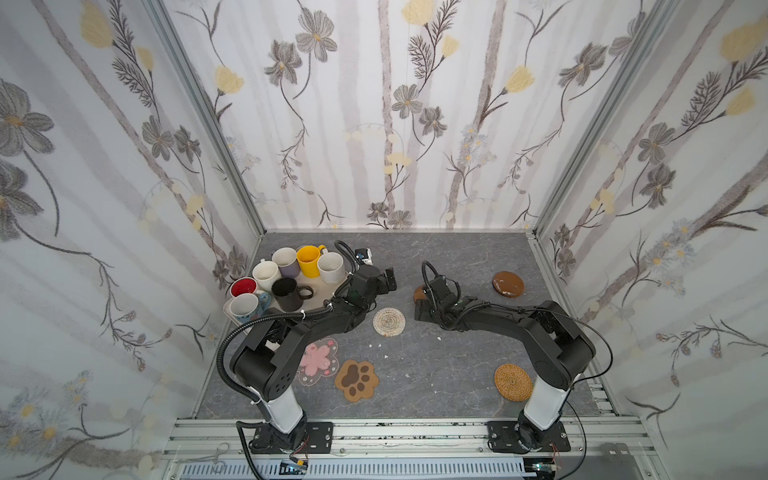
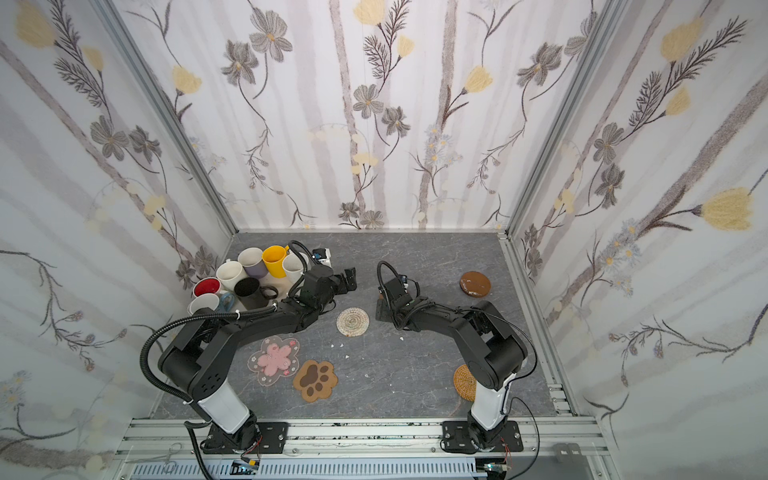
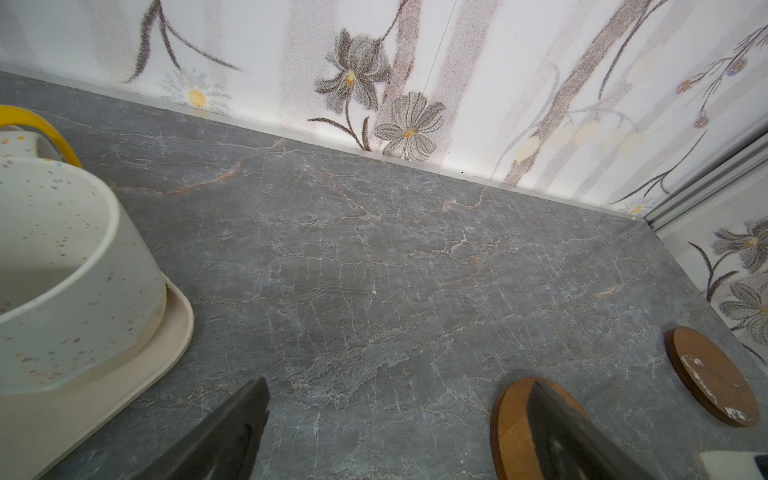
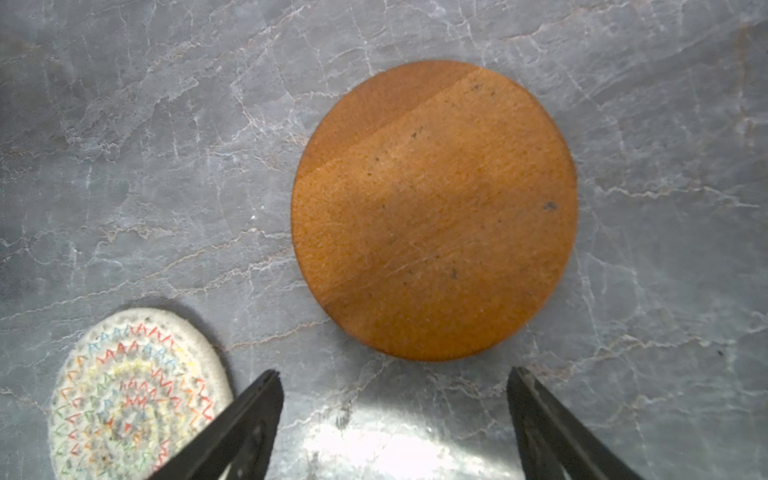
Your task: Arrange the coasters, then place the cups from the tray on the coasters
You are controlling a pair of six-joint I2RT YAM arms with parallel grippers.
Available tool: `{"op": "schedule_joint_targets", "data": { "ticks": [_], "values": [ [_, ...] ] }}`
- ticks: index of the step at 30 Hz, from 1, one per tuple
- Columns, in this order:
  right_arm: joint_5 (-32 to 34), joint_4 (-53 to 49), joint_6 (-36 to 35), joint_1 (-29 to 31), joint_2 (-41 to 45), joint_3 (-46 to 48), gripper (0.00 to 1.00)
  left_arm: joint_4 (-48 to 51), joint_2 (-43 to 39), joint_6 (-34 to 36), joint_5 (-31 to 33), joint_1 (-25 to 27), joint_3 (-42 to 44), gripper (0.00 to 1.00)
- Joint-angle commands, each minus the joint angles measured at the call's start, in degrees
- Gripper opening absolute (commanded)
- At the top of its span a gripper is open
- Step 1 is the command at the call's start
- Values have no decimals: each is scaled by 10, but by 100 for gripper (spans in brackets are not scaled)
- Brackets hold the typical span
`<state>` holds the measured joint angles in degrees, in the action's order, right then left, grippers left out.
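1. A grey, marble-veined table (image 1: 457, 257) stands inside three walls of floral wallpaper (image 1: 374, 104).
2. The tray (image 3: 124, 399) lies in the table's far left corner. It is crowded with seven cups (image 1: 266, 272), among them a yellow cup (image 1: 309, 261) and a black cup (image 1: 286, 294).
3. Near the front edge on the left, the pink-flower coaster (image 1: 318, 359) and the paw-shaped coaster (image 1: 356, 380) lie side by side.
4. The left end effector (image 1: 390, 280) hangs over bare table just right of the tray, its fingers spread wide and holding nothing.
5. The woven coaster (image 1: 388, 321) lies mid-table, between the two arms.
6. The right end effector (image 4: 392, 372) points down at mid-table with its fingers apart and empty. Their tips stop just short of a brown wooden disc (image 4: 434, 210) lying flat.
7. A second wooden disc (image 1: 508, 284) lies toward the right edge, and the rattan coaster (image 1: 513, 382) lies near the front right corner.
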<state>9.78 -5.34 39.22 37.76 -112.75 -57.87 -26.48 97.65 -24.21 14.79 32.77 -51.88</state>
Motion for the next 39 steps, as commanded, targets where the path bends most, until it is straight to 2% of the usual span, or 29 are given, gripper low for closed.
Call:
{"op": "schedule_joint_targets", "data": {
  "ticks": [1, 12, 30, 39],
  "values": [
    [6, 3, 6, -4, -13, -12, 86, -21, -1, -8, 2, -1, 1, 100],
    [16, -13, -12, -21, -46, -53, 86, -23, -2, -7, 0, -2, 3, 100],
    [30, -101, -81, -58, -145, -226, 86, -27, -7, -8, -2, -9, 9, 100],
    [16, -96, -70, -47, -105, -196, 89, -32, -18, -13, 2, -14, 19, 100]
  ]
}}
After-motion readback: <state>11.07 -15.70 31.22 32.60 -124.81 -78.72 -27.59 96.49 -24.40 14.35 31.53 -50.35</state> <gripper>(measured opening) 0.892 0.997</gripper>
